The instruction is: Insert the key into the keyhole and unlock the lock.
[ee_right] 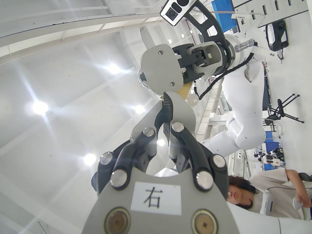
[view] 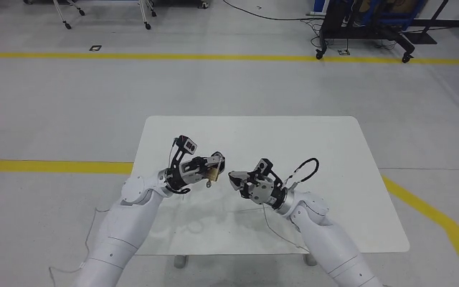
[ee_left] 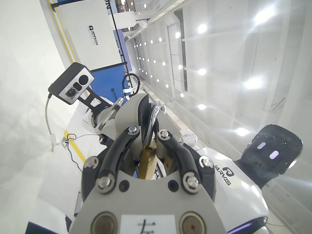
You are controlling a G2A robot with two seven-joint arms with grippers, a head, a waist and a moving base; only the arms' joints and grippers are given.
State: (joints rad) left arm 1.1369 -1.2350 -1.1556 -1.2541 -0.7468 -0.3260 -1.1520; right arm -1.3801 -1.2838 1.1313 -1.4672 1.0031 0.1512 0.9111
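The lock is sitting clamped in the left gripper, raised above the table, with the right gripper just beside it. The right fingers are pressing together; whether they are pinching the key is too small to tell. Any tilt between the 2 arms is risking a jammed or dropped key, or the lock twisting in its grip.
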